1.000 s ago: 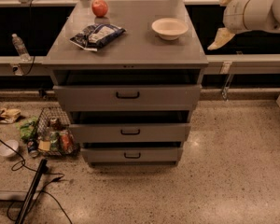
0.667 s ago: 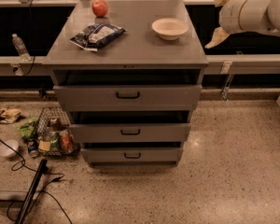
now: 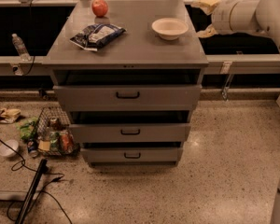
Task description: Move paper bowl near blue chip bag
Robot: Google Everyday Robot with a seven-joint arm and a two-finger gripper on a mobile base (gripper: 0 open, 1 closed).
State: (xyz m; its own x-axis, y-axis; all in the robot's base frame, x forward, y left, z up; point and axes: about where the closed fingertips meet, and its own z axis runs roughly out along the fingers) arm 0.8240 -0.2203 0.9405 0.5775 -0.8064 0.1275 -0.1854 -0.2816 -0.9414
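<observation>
Room: I am looking down at a speckled floor (image 3: 224, 181) in warm light, with a grey cabinet of drawers in the middle and a dark recess running behind it.
Counter: the flat grey top of the cabinet (image 3: 130, 52); it carries three things.
Paper bowl (image 3: 170, 28): cream-white and upright, on the right rear part of the counter, close to the right edge. Nothing touches it.
Blue chip bag (image 3: 97, 35): lying flat and crinkled on the left half of the counter, pale printed panel facing up. It is well apart from the paper bowl, with bare counter between them.
Apple (image 3: 100, 7): red, at the back left of the counter, just behind the blue chip bag (not touching it, as far as I can tell).
Gripper (image 3: 206, 18): off the right edge of the counter, near the paper bowl but apart from it, at the end of a white arm (image 3: 252, 15) that comes in from the right.
Jaws: spread, one cream finger higher and one lower, with nothing held between them.
Drawers: three (image 3: 127, 96), each with a black handle and a dark gap above its front.
Floor litter: a wire basket (image 3: 53, 136) of cans and wrappers by the cabinet's left foot, a small white bowl (image 3: 8, 149) further left, and a black cable (image 3: 32, 190) trailing across the floor.
Bottle (image 3: 19, 45): clear plastic, on the ledge at the left.
</observation>
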